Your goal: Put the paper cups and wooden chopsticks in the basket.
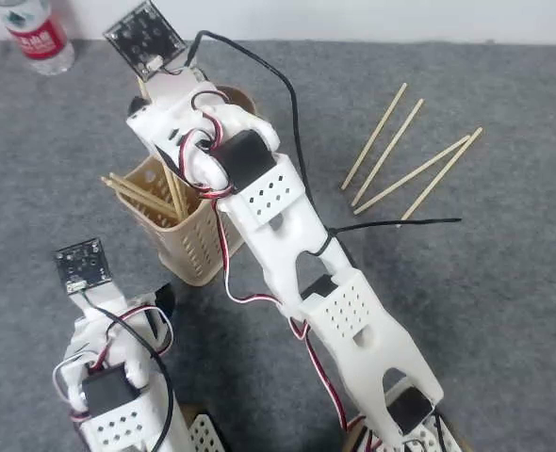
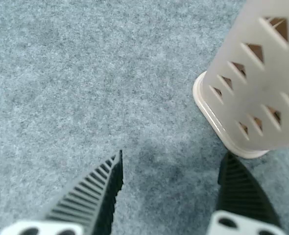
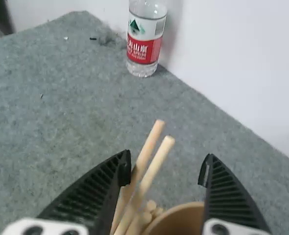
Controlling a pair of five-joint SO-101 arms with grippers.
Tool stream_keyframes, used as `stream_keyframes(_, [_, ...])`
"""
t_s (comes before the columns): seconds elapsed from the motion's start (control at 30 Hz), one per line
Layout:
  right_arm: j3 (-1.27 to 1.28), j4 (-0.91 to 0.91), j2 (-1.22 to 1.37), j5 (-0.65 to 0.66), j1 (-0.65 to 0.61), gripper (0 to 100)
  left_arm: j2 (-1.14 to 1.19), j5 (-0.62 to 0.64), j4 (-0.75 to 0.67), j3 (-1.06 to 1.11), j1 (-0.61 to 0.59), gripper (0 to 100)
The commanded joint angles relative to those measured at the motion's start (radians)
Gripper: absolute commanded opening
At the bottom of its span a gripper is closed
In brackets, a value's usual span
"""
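The beige slotted basket (image 1: 188,250) stands mid-table with several wooden chopsticks (image 1: 146,196) leaning in it. My right gripper (image 3: 167,157) hangs open over it, two upright chopsticks (image 3: 152,161) resting against one finger. A brown paper cup rim (image 3: 179,220) shows just below the fingers, and the cup (image 1: 242,98) peeks out behind the arm. Several loose chopsticks (image 1: 388,153) lie on the carpet to the right. My left gripper (image 2: 174,156) is open and empty, low over the carpet beside the basket's base (image 2: 252,83).
A plastic water bottle (image 1: 38,33) (image 3: 144,41) stands at the far left corner by the white wall. Grey carpet (image 1: 504,311) covers the table. A black cable (image 1: 287,94) runs from the right arm across the mat.
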Motion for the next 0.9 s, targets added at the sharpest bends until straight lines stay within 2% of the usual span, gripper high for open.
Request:
stream_keyframes(0.0, [-0.038,0.012,-0.015,-0.009,-0.018,23.7,-0.015,0.009,-0.002,-0.005,0.006,30])
stream_keyframes(0.07, [-0.038,0.012,-0.013,-0.005,-0.019,19.9,-0.015,0.009,-0.002,-0.005,0.006,30])
stream_keyframes(0.2, [-0.040,0.001,-0.015,0.044,-0.015,1.1,-0.015,0.009,-0.002,-0.005,0.006,30])
stream_keyframes(0.3, [-0.040,0.001,-0.018,0.169,-0.022,2.6,-0.015,0.009,-0.002,-0.005,0.006,30])
stream_keyframes(0.4, [-0.041,0.002,-0.018,0.224,-0.030,0.6,-0.015,0.009,-0.002,-0.005,0.006,30])
stream_keyframes(0.57, [-0.041,0.012,-0.036,0.221,-0.031,0.8,-0.015,0.009,-0.002,-0.005,0.006,30])
stream_keyframes(0.87, [-0.040,0.053,-0.260,0.221,-0.033,0.7,-0.015,0.009,-0.002,-0.005,0.006,30])
